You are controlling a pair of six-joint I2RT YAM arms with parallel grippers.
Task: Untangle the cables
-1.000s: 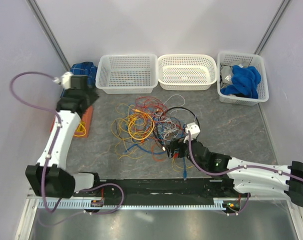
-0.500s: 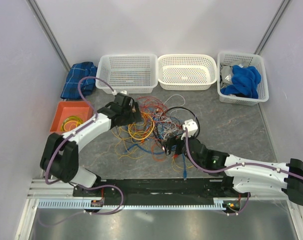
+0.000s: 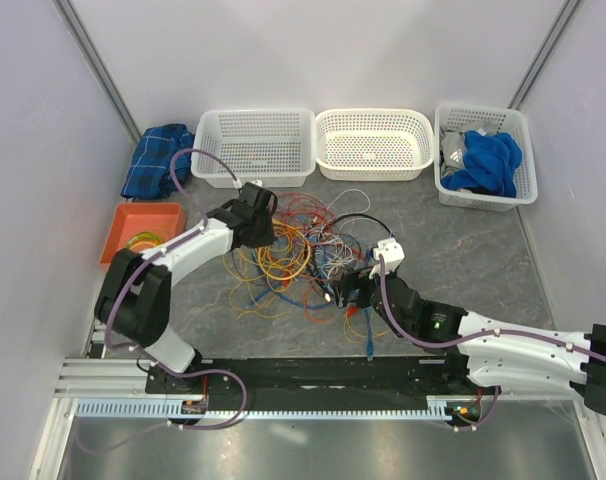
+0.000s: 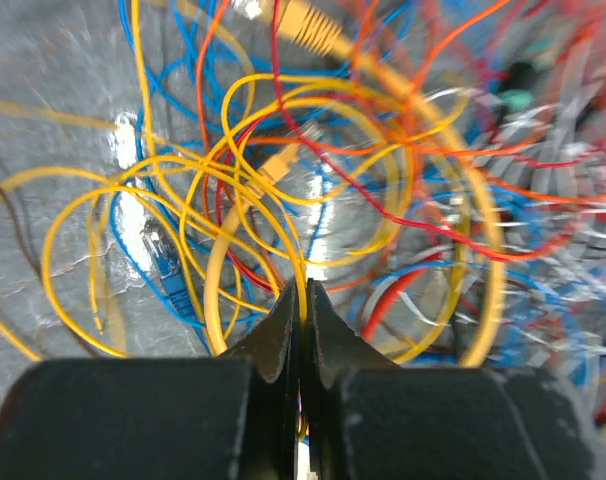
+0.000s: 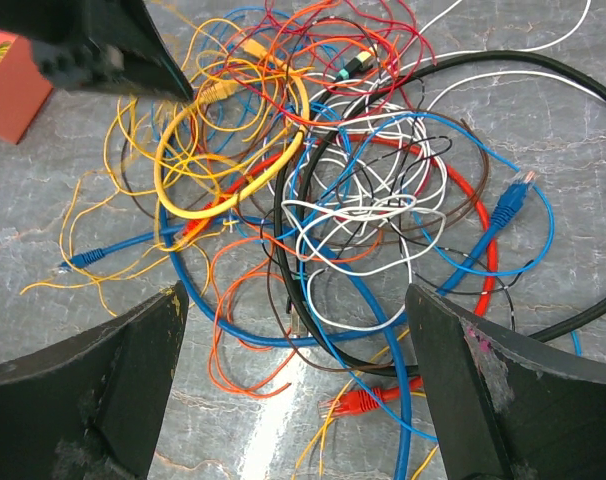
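The cables [image 3: 301, 255] lie in a jumble of yellow, orange, red, blue and white wires on the grey table, with a thicker black loop [image 3: 375, 224] at the right side. My left gripper [image 3: 266, 232] is down in the jumble's left part. In the left wrist view, the left gripper [image 4: 304, 292] is shut on a thin yellow wire [image 4: 295, 262] that runs between its fingertips. My right gripper [image 5: 293, 385] hangs wide open above the jumble's near side, over blue, orange and black strands, with nothing between its fingers [image 5: 88, 385]. In the top view the right gripper [image 3: 349, 290] sits at the tangle's front right.
Three white baskets [image 3: 253, 180] [image 3: 373, 172] [image 3: 483, 200] line the back; the right one holds blue cloth [image 3: 491, 158]. An orange tray [image 3: 133, 212] with a yellow coil sits at the left, a folded blue cloth [image 3: 155, 160] behind it. Walls close in on both sides.
The left arm has swung from the orange tray to the tangle and shut on a yellow wire. The right gripper has shifted slightly and stays open.
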